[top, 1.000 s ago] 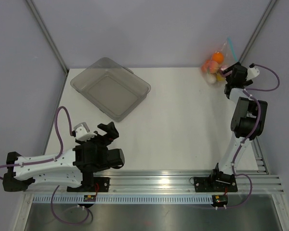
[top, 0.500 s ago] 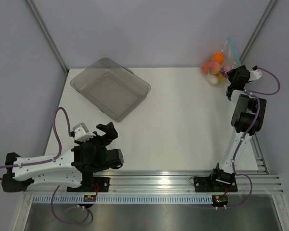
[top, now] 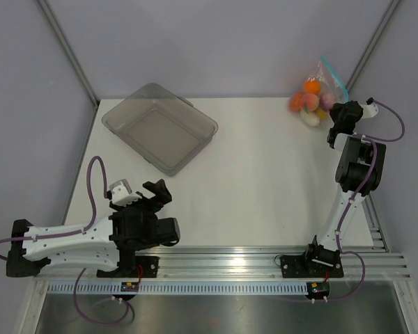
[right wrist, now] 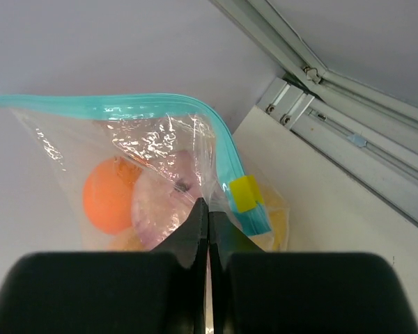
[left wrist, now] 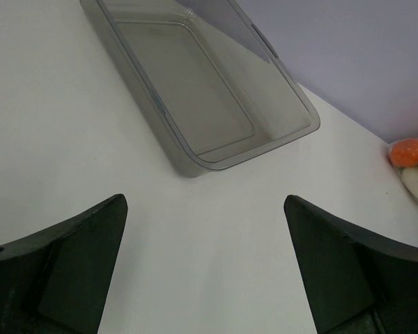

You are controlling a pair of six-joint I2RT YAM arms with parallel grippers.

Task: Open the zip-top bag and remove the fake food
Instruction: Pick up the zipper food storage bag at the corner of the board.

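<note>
The zip-top bag (top: 323, 85) stands at the table's far right corner, its teal zip strip (right wrist: 160, 104) across the top with a yellow tab (right wrist: 244, 193) on it. Through the clear plastic the fake food (top: 308, 98) shows: an orange ball (right wrist: 104, 195), a pale purple piece (right wrist: 164, 205) and yellow bits. My right gripper (right wrist: 207, 209) is shut on a fold of the bag's plastic just below the zip strip, next to the yellow tab. My left gripper (left wrist: 205, 264) hangs open over bare table at the near left, holding nothing.
A grey translucent tray (top: 125, 104) lies at the back left with nothing in it; in the left wrist view the tray (left wrist: 188, 90) is ahead of the open fingers. Metal frame rails (right wrist: 348, 146) run close behind the bag.
My right gripper went from open to shut on the bag's plastic. The bag's top has shifted a little left, its teal strip no higher. The left arm shifted slightly.
</note>
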